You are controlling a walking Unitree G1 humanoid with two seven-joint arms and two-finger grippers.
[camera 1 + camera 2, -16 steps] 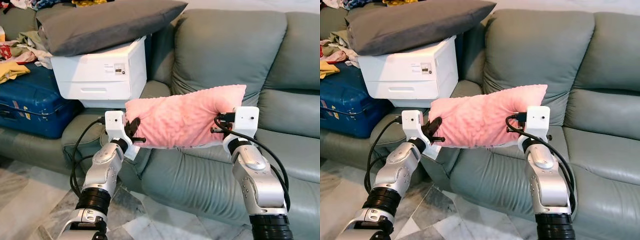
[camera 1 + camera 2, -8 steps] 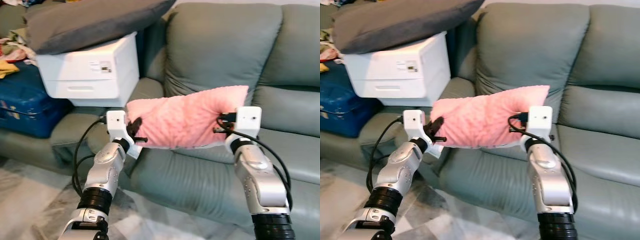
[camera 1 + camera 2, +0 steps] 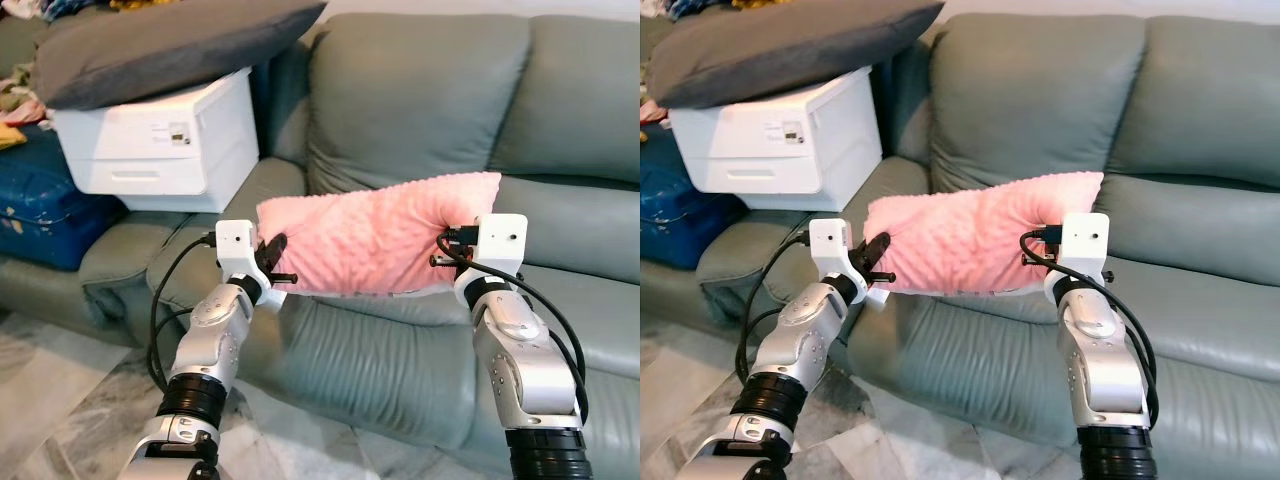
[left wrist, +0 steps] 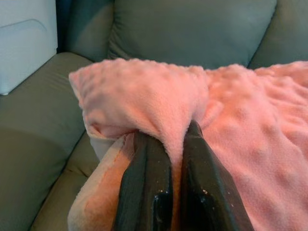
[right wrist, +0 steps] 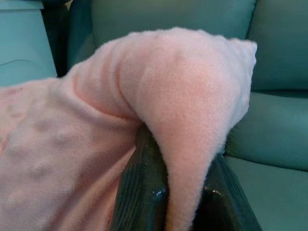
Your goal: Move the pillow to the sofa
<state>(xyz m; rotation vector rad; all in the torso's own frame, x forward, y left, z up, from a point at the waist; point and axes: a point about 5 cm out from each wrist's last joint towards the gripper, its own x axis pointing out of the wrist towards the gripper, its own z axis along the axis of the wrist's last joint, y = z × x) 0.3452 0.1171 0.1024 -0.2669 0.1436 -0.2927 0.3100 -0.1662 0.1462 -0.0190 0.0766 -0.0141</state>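
Observation:
A pink fuzzy pillow [image 3: 375, 238] hangs in the air between my two arms, just above the front of the grey-green sofa [image 3: 420, 110] seat. My left gripper [image 3: 275, 257] is shut on the pillow's left end, where a fold of pink fabric [image 4: 173, 115] is pinched between its black fingers [image 4: 147, 187]. At the pillow's right end my right gripper [image 3: 447, 247] is shut on another fold [image 5: 187, 144]. The pillow lies roughly level, its right end a little higher.
A white printer [image 3: 160, 140] stands on the sofa's left armrest with a grey pillow [image 3: 160, 45] on top. A blue suitcase [image 3: 40, 205] and loose clothes [image 3: 15, 105] lie further left. Marble floor [image 3: 60, 400] runs along the sofa's front.
The whole view has shifted, with the printer and suitcase sliding left: the camera has turned or moved right along the sofa. Both grippers keep the pillow as before.

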